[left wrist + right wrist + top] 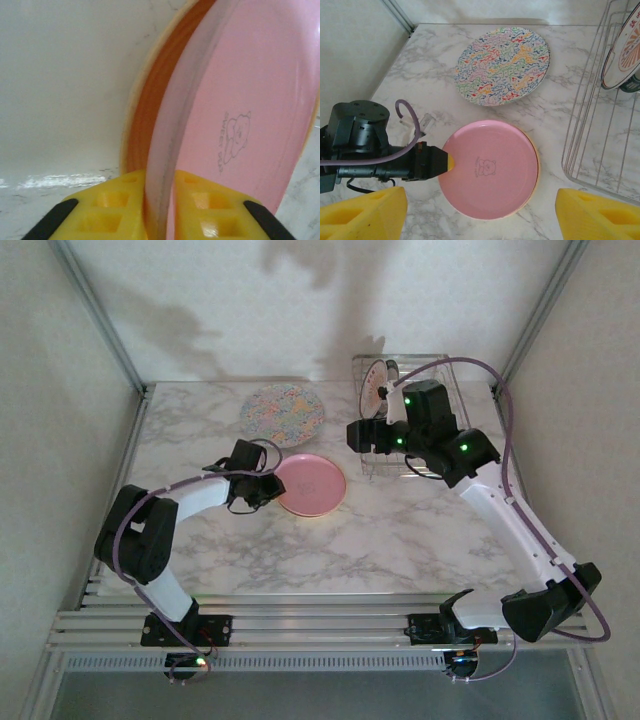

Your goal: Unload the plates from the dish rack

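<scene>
Left pincer (272,487) is at the left edge of the pink plate (312,483), rim sitting between its yellow fingers (115,205). Can't tell if they're clamped or just flanking it. The pink plate lies flat on an orange plate (150,100), mid-table (400,530). The speckled plate (502,65) lies flat just beyond them. Right pincer (481,195) hangs up by the rack with its jaws wide apart and nothing in them. The rack (585,125) is far right, with a white plate (625,50) standing on edge in it.

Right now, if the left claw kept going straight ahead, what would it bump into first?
The pink plate: its rim sits between the left claw fingers, with an orange plate right underneath.
</scene>
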You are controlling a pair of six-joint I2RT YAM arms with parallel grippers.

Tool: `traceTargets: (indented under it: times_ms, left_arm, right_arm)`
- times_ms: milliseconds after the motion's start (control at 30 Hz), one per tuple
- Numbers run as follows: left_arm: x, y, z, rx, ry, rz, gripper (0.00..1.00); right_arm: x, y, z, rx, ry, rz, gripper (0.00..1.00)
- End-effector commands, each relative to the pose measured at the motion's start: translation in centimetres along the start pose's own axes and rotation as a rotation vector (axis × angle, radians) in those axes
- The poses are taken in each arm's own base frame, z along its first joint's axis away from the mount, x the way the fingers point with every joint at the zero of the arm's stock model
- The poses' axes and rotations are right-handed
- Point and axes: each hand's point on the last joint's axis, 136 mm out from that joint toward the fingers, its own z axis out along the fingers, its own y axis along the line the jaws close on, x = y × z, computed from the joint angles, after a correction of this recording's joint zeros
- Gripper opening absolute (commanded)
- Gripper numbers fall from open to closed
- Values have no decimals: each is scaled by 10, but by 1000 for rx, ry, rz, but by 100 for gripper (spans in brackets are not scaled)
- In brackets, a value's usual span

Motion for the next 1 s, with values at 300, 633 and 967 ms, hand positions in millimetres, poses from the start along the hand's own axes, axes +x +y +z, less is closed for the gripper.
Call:
traceTargets:
  times_ms: [300, 633, 967]
  left_arm:
    - [-5, -6, -15, -117, 7, 107, 41]
    - [-9, -16, -16, -147, -6, 143, 54]
    - [-30, -52, -51, -156, -161, 203, 74]
  right_arm:
    - [-2, -9, 5, 64, -3, 13, 78]
    - [-16, -50, 0, 328, -12, 22, 81]
    - [-60, -125, -19, 680, -106, 78, 84]
